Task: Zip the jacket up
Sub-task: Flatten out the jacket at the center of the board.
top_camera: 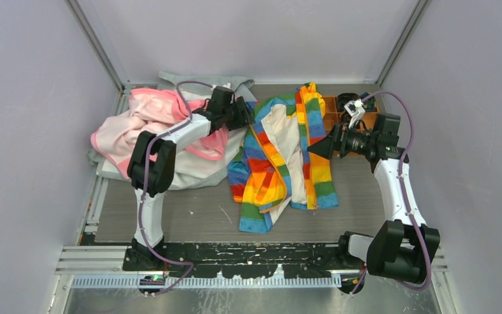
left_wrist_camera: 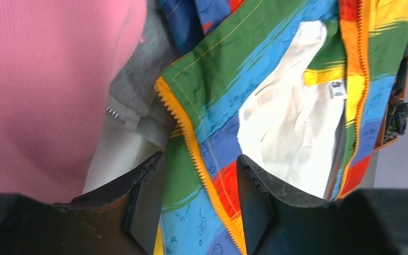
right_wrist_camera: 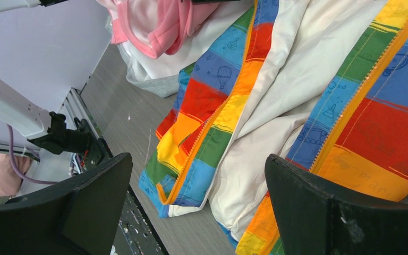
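Observation:
The rainbow-striped jacket (top_camera: 281,157) lies open in the middle of the table, with its cream lining (top_camera: 286,140) showing. My left gripper (top_camera: 245,114) is open at the jacket's upper left edge. In the left wrist view (left_wrist_camera: 199,196) its two fingers stand either side of the orange zipper edge (left_wrist_camera: 191,143) without closing on it. My right gripper (top_camera: 317,149) is wide open and empty, beside the jacket's right front panel. In the right wrist view (right_wrist_camera: 202,207) it hovers over the jacket's lower part, with both orange zipper edges (right_wrist_camera: 345,111) apart.
A pink garment (top_camera: 150,121) lies on a grey one (top_camera: 189,173) at the left, touching the jacket's left side. An orange bin (top_camera: 336,111) with dark items stands at the back right. Walls close in on both sides.

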{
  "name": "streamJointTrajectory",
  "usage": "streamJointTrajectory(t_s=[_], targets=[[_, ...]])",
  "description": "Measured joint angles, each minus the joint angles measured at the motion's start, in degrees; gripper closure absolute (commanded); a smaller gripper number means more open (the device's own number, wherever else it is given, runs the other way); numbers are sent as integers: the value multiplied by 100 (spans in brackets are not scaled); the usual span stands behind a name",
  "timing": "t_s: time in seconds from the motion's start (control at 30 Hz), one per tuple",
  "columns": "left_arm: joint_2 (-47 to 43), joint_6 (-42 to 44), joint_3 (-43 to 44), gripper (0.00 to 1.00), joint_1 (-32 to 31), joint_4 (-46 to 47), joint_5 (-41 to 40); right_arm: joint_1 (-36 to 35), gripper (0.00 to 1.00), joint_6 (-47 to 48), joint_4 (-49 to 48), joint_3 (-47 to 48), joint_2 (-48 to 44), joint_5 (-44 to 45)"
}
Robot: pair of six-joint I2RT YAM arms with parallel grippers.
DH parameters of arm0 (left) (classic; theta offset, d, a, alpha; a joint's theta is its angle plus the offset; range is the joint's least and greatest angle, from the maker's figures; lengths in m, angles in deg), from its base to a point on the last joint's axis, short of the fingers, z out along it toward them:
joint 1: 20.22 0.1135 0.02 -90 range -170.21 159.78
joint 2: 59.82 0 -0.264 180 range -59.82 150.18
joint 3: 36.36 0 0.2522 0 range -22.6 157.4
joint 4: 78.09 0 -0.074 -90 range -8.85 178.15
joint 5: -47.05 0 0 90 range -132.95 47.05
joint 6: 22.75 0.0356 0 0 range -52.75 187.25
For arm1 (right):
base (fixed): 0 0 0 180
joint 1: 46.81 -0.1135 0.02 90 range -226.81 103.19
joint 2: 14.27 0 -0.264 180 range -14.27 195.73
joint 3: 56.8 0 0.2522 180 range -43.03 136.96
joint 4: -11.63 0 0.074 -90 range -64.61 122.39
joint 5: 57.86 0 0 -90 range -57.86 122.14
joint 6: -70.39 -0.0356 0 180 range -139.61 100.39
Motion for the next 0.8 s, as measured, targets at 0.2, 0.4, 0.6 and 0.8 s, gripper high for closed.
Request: streamJointTrajectory(t_s=[0.2, 0.4, 0.6, 0.8], targets=[[212, -4, 472, 50, 0, -81, 2, 0, 0, 0, 0, 0, 0, -2], [592, 2, 791, 50, 4, -271, 0, 0, 0, 2, 2, 0, 0, -2], [721, 17, 828, 51, 11, -444, 0, 0, 0, 2, 2, 0, 22, -4], [922, -42, 1169, 64, 37, -435, 111, 0, 0, 4, 2, 0, 46, -2]])
